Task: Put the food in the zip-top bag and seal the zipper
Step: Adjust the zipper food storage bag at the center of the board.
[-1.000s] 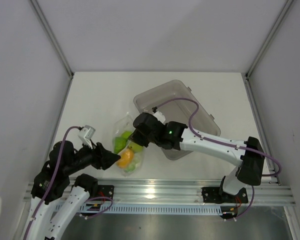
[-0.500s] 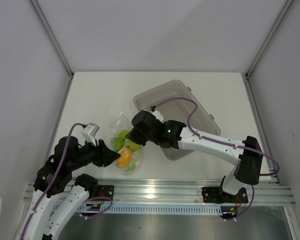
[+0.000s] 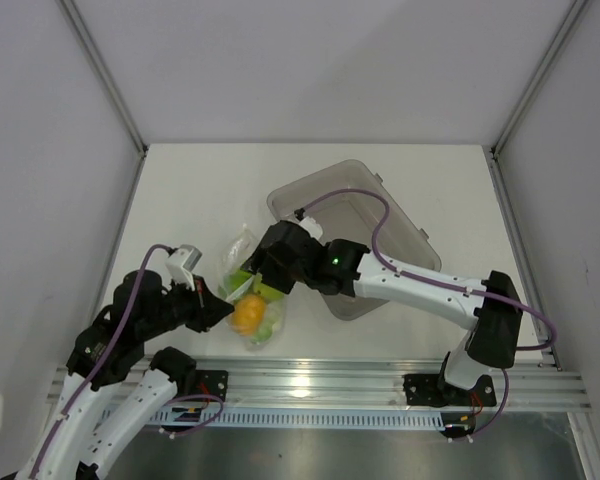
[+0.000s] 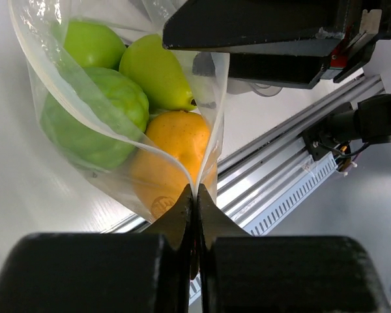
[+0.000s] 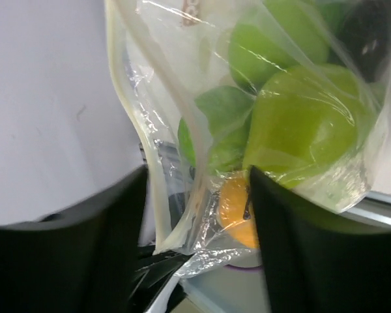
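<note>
The zip-top bag (image 3: 252, 300) lies near the table's front edge and holds the food: an orange citrus (image 3: 247, 315) and green fruit (image 3: 243, 283). In the left wrist view a green apple (image 4: 91, 111), a green pear (image 4: 156, 72) and the citrus (image 4: 176, 140) show through the plastic. My left gripper (image 4: 196, 189) is shut on the zipper (image 4: 133, 140) at the bag's near corner. My right gripper (image 5: 197, 176) is open, and the bag's mouth edge with the zipper strip (image 5: 133, 111) hangs loose between its fingers (image 5: 117, 222). Part of the mouth gapes open.
A rigid grey translucent bin (image 3: 380, 200) sits behind and to the right of the bag, under my right arm. The metal rail (image 3: 320, 380) runs along the table's front edge, close to the bag. White walls enclose the table on three sides.
My left gripper reached in and shut on the bag's zipper corner. My right gripper, shut on the bag edge before, has opened and shifted slightly left.
</note>
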Controlling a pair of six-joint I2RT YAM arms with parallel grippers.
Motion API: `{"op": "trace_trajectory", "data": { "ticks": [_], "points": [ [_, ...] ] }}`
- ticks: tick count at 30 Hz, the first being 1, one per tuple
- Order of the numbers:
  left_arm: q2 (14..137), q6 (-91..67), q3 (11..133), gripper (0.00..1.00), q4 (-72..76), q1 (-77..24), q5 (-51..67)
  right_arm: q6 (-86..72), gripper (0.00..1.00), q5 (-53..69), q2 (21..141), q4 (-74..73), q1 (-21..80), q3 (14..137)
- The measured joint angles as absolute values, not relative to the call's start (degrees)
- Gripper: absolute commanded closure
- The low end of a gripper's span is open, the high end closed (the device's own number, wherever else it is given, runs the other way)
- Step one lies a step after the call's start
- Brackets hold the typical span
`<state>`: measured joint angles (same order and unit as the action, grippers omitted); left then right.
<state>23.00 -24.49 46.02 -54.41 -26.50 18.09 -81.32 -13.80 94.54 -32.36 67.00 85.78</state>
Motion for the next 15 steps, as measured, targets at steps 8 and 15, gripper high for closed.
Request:
{"op": "trace_trajectory", "data": {
  "ticks": [8,15],
  "points": [
    [20.97,-24.36,46.50,0.99,-53.80,-26.52,21.21,-64.77,0.01,-12.62,92.44,-32.77,67.59,87.18],
    [19.33,-23.27,46.50,0.99,-50.19,-26.63,31.40,-46.48,0.01,-5.48,83.46,-33.87,59.99,83.81]
  ]
}}
